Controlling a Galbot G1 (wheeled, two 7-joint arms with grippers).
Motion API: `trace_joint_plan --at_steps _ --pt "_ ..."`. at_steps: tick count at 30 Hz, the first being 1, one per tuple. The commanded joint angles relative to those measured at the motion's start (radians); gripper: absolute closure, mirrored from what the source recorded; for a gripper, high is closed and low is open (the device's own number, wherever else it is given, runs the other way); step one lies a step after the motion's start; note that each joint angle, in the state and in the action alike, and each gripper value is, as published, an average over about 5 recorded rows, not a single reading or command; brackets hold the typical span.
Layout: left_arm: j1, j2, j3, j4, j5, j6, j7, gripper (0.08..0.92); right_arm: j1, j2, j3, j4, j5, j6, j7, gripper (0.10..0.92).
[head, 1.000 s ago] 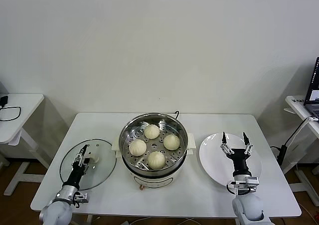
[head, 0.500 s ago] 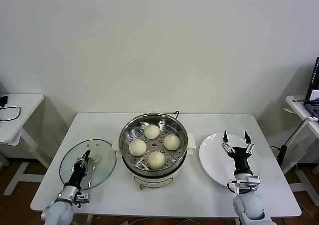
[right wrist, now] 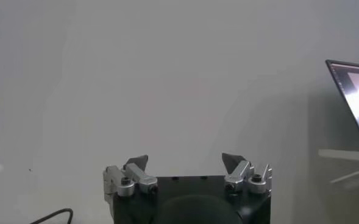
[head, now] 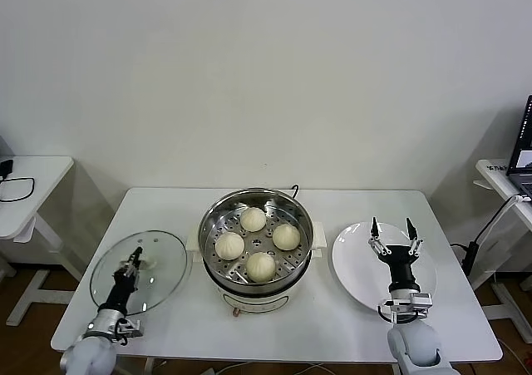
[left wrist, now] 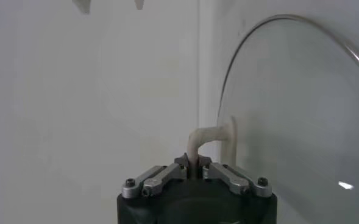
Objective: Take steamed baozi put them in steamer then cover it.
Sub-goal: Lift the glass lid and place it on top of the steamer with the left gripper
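Several cream-white baozi (head: 260,265) lie on the perforated tray inside the shiny steel steamer (head: 218,217) at the table's middle. To its left, my left gripper (head: 133,264) is shut on the cream handle (left wrist: 205,136) of the glass cover (head: 162,254), which still rests on the table. The cover's glass and metal rim (left wrist: 289,109) fill one side of the left wrist view. My right gripper (head: 391,231) stands open, pointing up over the white plate (head: 353,263) on the right, with nothing between its fingers (right wrist: 136,163).
The steamer's cord (head: 293,190) runs off the back of the white table (head: 332,317). Side tables stand far left (head: 33,171) and far right (head: 499,175), the right one with a laptop (head: 524,138).
My left gripper closed on the cover's handle, then drew the cover slightly left. The right arm stayed put.
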Motion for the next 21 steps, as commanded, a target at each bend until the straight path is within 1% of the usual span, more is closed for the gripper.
trace_joint_plan --at_steps 1,6,10,14,16,18,21 --pt "0.072 0.05 -0.128 -0.359 -0.163 0.112 0.069 0.812 0.004 0.004 -0.003 -0.003 -0.004 0.001 -0.001 0.203" --pt "0.093 0.076 -0.13 -0.542 -0.227 0.181 0.121 0.812 0.01 0.007 -0.005 -0.002 -0.007 0.0 0.001 0.203" --pt "0.105 0.08 -0.047 -0.705 -0.242 0.247 0.169 0.812 0.012 0.01 -0.003 -0.001 -0.008 -0.001 0.002 0.203" --pt "0.086 0.081 0.107 -0.843 -0.236 0.366 0.225 0.812 0.011 0.014 0.001 -0.002 -0.01 -0.006 0.002 0.203" --pt "0.055 0.08 0.204 -0.883 -0.22 0.431 0.257 0.812 0.01 0.017 0.003 -0.005 -0.014 -0.013 0.003 0.203" --pt "0.01 0.07 0.311 -0.896 -0.178 0.489 0.294 0.812 0.011 0.022 0.005 -0.01 -0.021 -0.022 0.006 0.203" --pt "-0.063 0.033 0.459 -0.875 -0.099 0.569 0.355 0.812 0.015 0.033 0.009 -0.02 -0.031 -0.029 0.011 0.203"
